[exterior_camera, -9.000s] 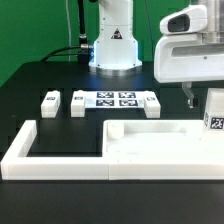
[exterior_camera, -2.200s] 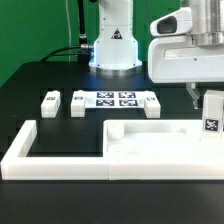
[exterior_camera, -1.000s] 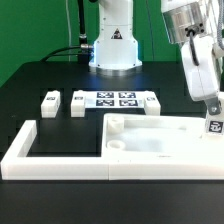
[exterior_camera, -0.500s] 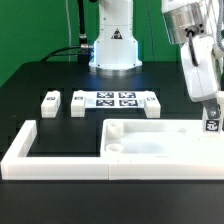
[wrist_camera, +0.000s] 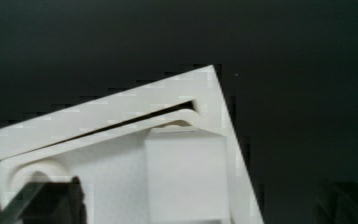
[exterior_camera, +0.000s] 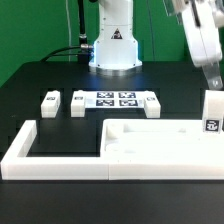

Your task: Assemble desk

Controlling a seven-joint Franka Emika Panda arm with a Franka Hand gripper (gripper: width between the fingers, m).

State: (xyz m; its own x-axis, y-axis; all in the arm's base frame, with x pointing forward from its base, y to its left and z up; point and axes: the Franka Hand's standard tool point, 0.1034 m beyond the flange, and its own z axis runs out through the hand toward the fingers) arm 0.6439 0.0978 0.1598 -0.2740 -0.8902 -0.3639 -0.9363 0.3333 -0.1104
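Observation:
The white tabletop (exterior_camera: 160,143) lies rim up inside the corner of the border frame. One white leg (exterior_camera: 213,108) with a tag stands upright on its corner at the exterior view's right. My gripper (exterior_camera: 212,84) hangs just above that leg and is apart from it, holding nothing. The wrist view looks down on the tabletop corner (wrist_camera: 140,112) with the leg (wrist_camera: 179,175) below the camera. My fingers are not clearly visible there. Three more legs (exterior_camera: 51,101) (exterior_camera: 79,103) (exterior_camera: 151,104) lie loose on the table.
The long white U-shaped border frame (exterior_camera: 22,148) runs along the front and the exterior view's left. The marker board (exterior_camera: 112,99) lies between the loose legs. The robot base (exterior_camera: 113,45) stands behind it, with cables at the back.
My gripper was down around the upright leg half a second ago. It has risen off it, and the leg stays standing on the tabletop corner.

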